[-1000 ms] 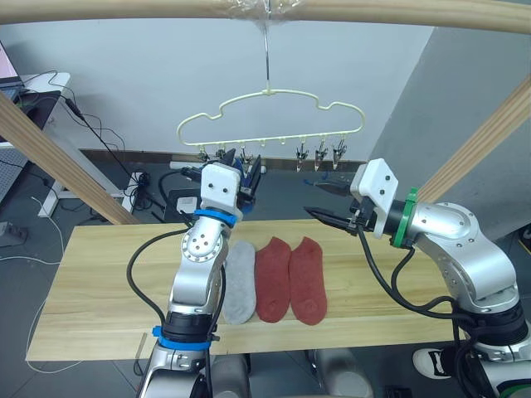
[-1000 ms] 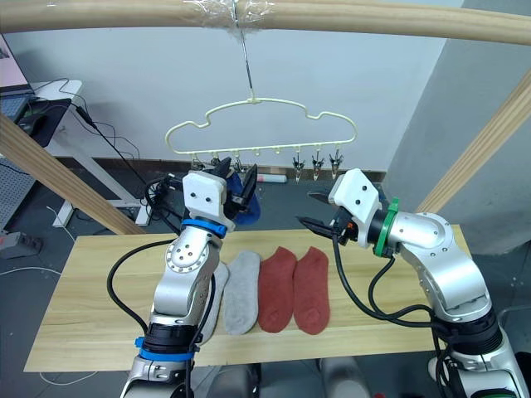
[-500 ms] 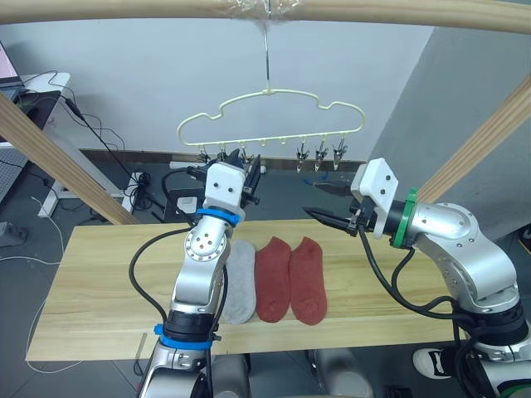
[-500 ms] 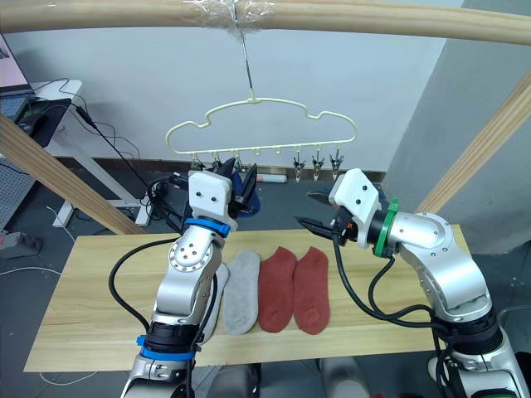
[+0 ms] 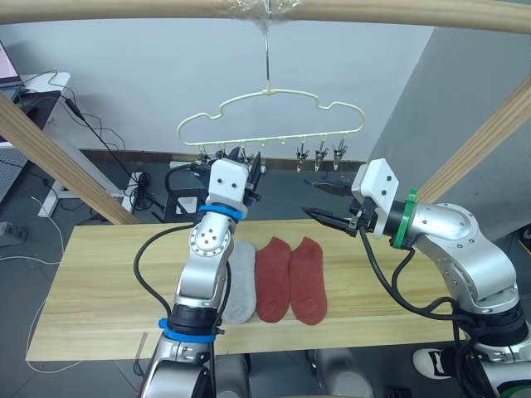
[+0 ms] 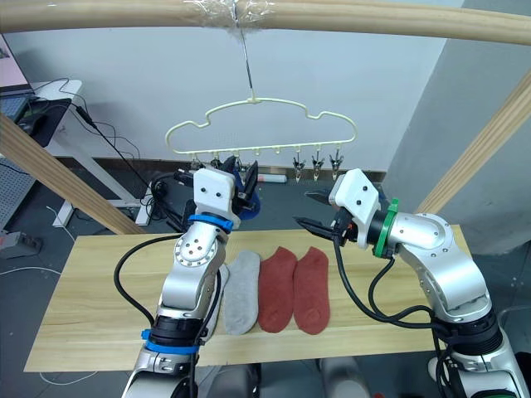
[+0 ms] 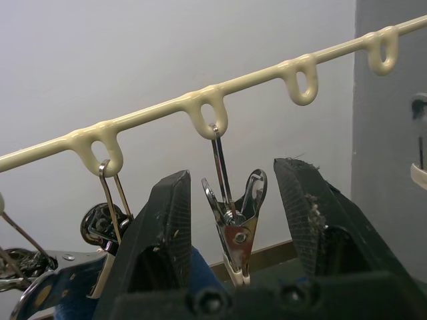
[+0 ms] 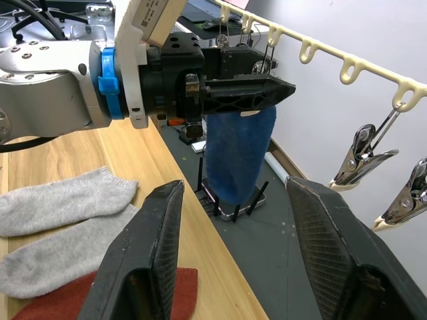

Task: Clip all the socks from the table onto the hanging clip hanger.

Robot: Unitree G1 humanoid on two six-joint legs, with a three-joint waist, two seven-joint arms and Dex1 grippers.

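Left wrist view: left gripper [image 7: 233, 220] raised to the clip hanger [image 5: 270, 116], fingers parted either side of a metal clip [image 7: 233, 227], a blue sock [image 8: 237, 157] hanging beneath it. Right gripper [image 5: 319, 201] hovers just beside the hanger's clips, fingers spread, holding nothing. On the table [image 5: 99, 282] below the hanger: two grey socks [image 8: 60, 217], two rust-red socks [image 5: 290, 278].

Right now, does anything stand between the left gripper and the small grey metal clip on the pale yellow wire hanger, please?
Nothing visible does: the clip hangs free from the hanger, already inside the gap of the open left gripper.
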